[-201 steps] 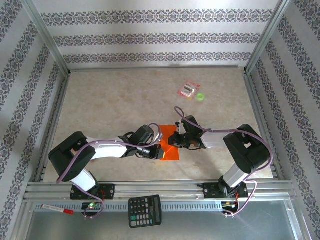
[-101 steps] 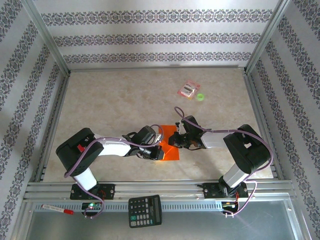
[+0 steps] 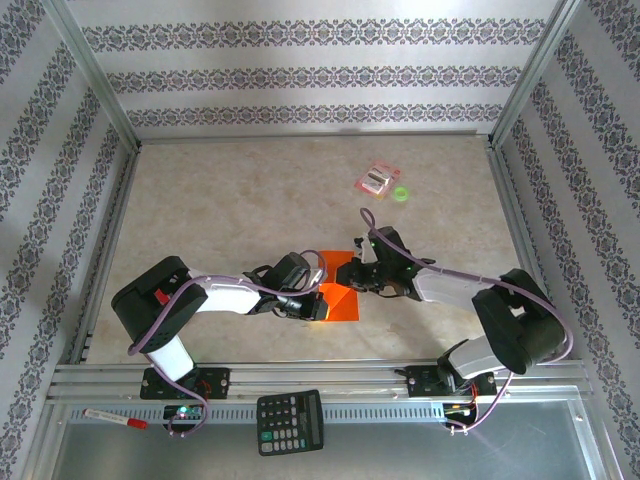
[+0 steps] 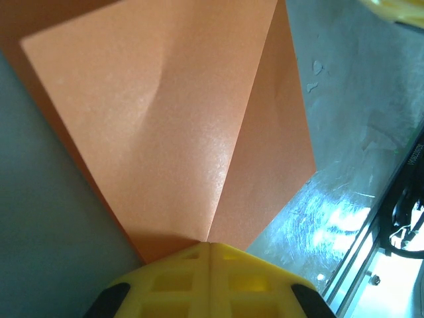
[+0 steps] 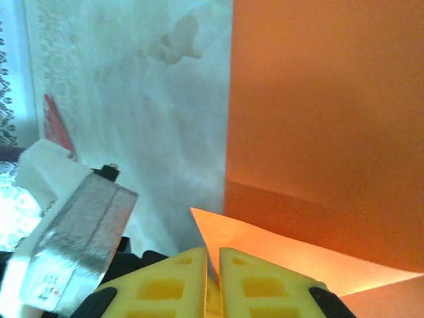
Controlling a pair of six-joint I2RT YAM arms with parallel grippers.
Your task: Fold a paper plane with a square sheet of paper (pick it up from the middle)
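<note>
The square sheet of paper (image 3: 345, 306) is bright orange and lies on the table between both arms, with a crease and a raised flap; no finished paper plane shows. My left gripper (image 3: 316, 300) is shut, its yellow fingertips set at the near end of the crease (image 4: 209, 244) on the sheet (image 4: 165, 132). Whether it pinches the paper I cannot tell. My right gripper (image 3: 362, 277) is at the sheet's right side. Its fingers stand a thin slit apart (image 5: 213, 250) with a lifted corner of the sheet (image 5: 278, 248) running into the slit.
A small pink-red packet (image 3: 378, 179) and a green round bit (image 3: 401, 194) lie at the back right. A black calculator (image 3: 290, 421) and a red-capped pen (image 3: 115, 419) rest on the metal ledge in front. Frame rails and patterned walls enclose the table.
The right arm's elbow swung right and its wrist shifted slightly up-right. Its fingers eased a little apart, and a lighter flap now stands up on the sheet. The left gripper came down a little.
</note>
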